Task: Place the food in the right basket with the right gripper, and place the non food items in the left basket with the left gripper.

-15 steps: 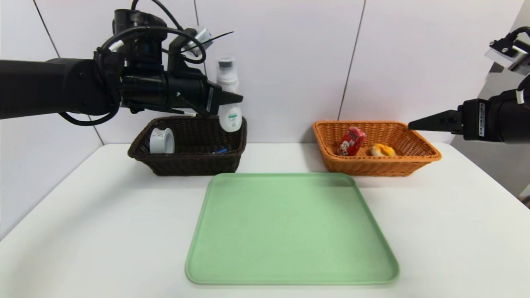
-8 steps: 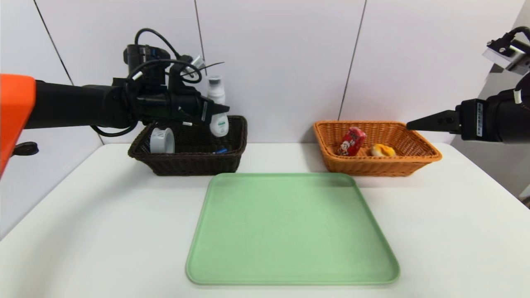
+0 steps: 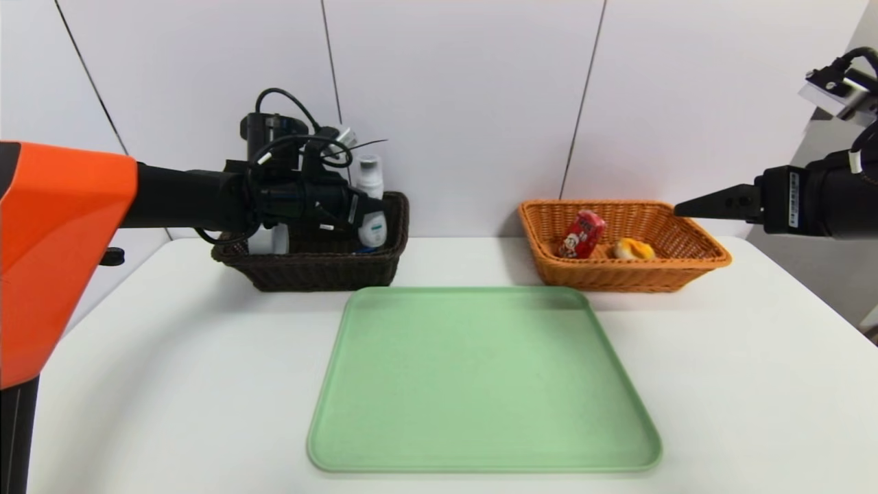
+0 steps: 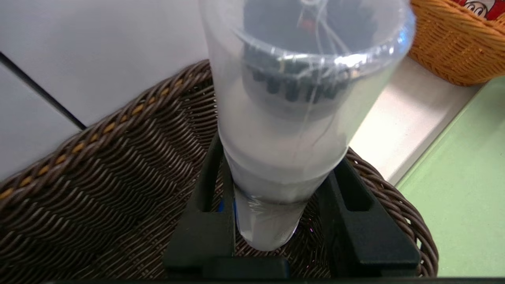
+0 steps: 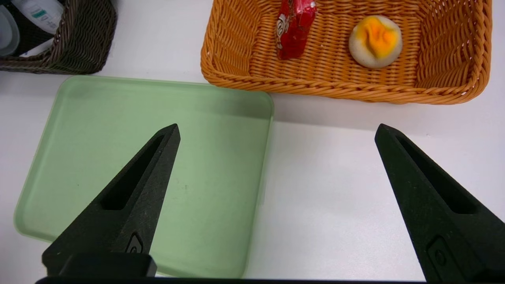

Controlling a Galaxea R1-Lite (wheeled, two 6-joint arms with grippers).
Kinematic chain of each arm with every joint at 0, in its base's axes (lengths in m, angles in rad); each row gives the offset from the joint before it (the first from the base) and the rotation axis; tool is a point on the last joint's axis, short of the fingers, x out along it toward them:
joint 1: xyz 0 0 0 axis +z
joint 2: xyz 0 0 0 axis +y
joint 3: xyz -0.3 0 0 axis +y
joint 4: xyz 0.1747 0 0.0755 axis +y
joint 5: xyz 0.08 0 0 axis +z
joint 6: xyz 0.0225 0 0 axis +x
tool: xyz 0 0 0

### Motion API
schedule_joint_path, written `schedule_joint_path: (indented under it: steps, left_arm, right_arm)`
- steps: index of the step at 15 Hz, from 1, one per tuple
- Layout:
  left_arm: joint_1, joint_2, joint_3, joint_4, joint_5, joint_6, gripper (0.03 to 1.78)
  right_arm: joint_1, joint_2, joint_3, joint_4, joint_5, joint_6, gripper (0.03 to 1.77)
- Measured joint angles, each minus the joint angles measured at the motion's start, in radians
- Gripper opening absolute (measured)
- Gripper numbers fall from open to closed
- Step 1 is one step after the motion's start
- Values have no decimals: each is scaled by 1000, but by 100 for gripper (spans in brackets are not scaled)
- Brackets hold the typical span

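Left pincer [image 3: 376, 206] grips bottle [image 3: 372, 233] upright, I judge for base-first lowering; right pincer [image 5: 277, 132], three o'clock, spread, idle.

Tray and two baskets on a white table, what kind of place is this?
Probably a robot sorting workstation: paneled walls, a green tray, and a black claw holding a white bottle.
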Motion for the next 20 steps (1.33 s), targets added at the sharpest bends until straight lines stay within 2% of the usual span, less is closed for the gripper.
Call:
schedule_joint_path:
  steps: [3,8,14,17,20]
  left_arm:
    - [1,14,-5,-1,1,-6,97]
    - [2,1,-5,0,1,-36,132]
    - [15,-109,-10,13,13,-51,153]
    - [23,-184,-12,53,51,-51,158]
    - [26,-266,-13,123,120,-71,162]
  right_arm:
    - [0,2,1,0,1,0,171]
    - [0,5,1,0,0,0,171]
    - [0,-8,5,1,1,0,171]
    - [0,-22,9,1,2,0,171]
    - [0,-43,12,1,5,0,171]
